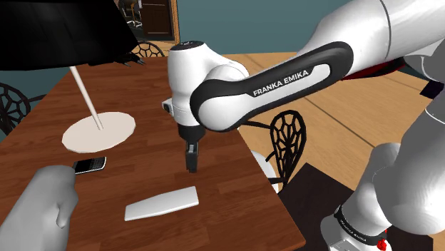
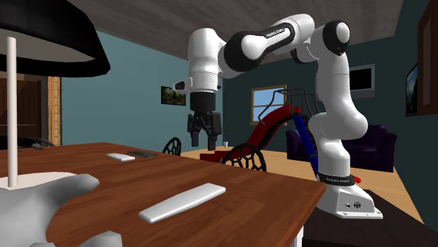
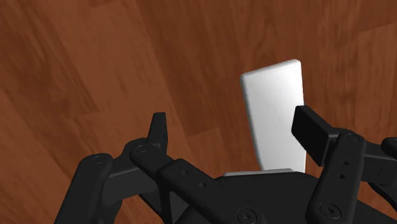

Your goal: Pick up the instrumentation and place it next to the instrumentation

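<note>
White slab (image 1: 162, 203) flat on the bench (image 1: 221, 171) in my shoulder view, jaws hanging just past it, second exterior view, jaws clear of the bench, wrist view, I see jaws wide apart, empty, slab beneath.

- A brown wooden table (image 1: 235, 178) lies below the jaws.
- A lamp stands on it, well apart from the jaws toward the shoulder view's left: round white base (image 1: 98, 132), thin white pole, black shade (image 1: 64, 32).
- A grey rounded shape (image 1: 39, 210) sits at the table's corner, also well apart from the jaws.
- A chair with a black lattice back (image 1: 289, 139) stands at the table's edge near the jaws.
- Beyond the jaws in the second exterior view are a red and blue frame (image 2: 275, 121) and a dark purple sofa (image 2: 379, 147).
</note>
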Robot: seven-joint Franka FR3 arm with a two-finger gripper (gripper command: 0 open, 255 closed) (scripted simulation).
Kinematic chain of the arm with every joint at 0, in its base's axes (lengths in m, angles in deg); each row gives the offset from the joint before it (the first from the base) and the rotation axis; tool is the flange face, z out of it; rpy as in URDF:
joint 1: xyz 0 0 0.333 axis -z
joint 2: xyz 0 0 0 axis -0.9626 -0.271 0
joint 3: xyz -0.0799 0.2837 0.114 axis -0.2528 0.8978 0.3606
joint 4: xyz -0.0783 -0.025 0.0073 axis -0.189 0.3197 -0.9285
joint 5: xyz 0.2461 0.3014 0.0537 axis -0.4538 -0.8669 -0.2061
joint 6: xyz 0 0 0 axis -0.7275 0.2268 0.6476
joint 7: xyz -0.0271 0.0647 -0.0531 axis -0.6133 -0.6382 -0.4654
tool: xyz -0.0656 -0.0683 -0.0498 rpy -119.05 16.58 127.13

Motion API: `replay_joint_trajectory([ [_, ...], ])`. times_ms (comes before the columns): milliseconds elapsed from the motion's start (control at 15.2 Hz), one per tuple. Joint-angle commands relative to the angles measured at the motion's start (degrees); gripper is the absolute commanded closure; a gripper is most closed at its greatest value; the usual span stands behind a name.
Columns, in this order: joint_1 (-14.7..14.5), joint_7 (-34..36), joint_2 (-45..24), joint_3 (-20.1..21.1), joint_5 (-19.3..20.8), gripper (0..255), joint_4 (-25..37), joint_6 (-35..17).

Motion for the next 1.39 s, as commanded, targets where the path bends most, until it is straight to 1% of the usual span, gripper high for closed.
replay_joint_trajectory([
  [0,-1.2,0.2,-3.5,1.1,1.3,0,2.5,-0.8],
  [594,-7.7,0.6,-18.5,4.3,8.2,0,14.8,-2.0],
  [1056,-8.1,1.4,-21.0,3.7,9.4,0,12.6,-6.4],
  [1320,-8.1,1.5,-21.2,3.7,9.5,0,12.5,-6.8],
])
